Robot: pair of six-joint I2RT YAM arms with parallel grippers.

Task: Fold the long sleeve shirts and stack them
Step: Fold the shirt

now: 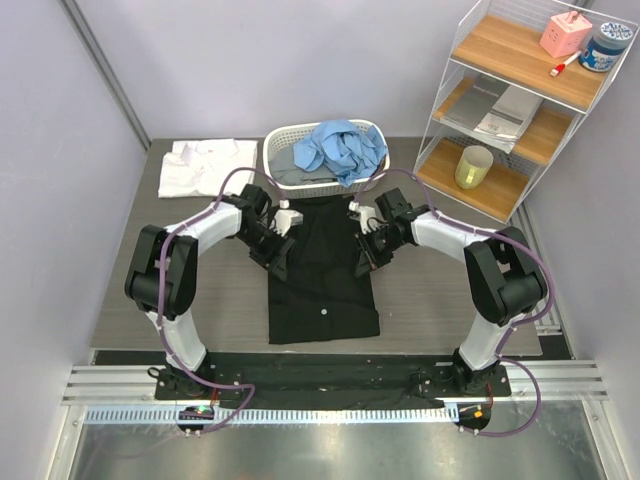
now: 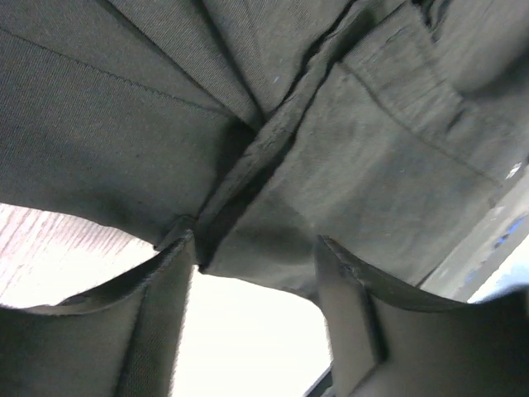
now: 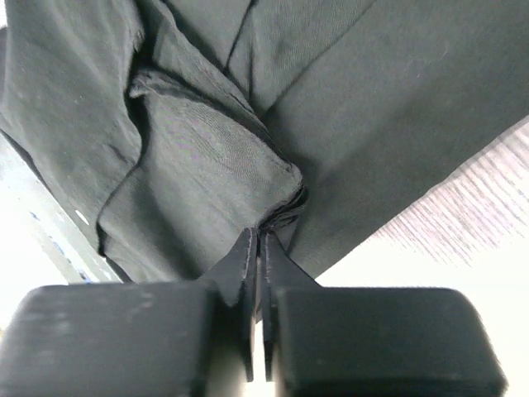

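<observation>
Left tool [image 1: 281, 260]: at the left edge of the black shirt [image 1: 322, 285], low over the table [image 1: 425, 310] near its middle. The two fingers [image 2: 157, 331] stand apart. In the left wrist view, a folded seam of black cloth runs down toward the left one. Nothing is clamped between them.

White shirt [image 1: 200, 165]: far left corner of the table, lying flat and roughly folded, well apart from both tools.

Black shirt: middle of the table, a long dark panel running from just below the basket toward the near edge. It lies mostly flat, with one small white button showing near its lower end. Its upper part is bunched where the tools meet it.

Basket [image 1: 300, 130]: white, slatted, at the middle of the far edge, touching or just beside the top of the black shirt.

Light blue shirt [image 1: 342, 150]: crumpled in the basket, spilling over its right rim, with grey cloth beneath it on the left.

Right tool [image 1: 361, 262]: at the right edge of the black shirt, opposite the left tool. Its fingers [image 3: 246, 265] are pressed together on a gathered fold of the black cloth, as the right wrist view shows.

Shelf rack [image 1: 510, 100]: white wire with wooden boards, standing beyond the far right corner. It holds a pink box, a blue-lidded jar, grey folded items and a yellowish cup.
</observation>
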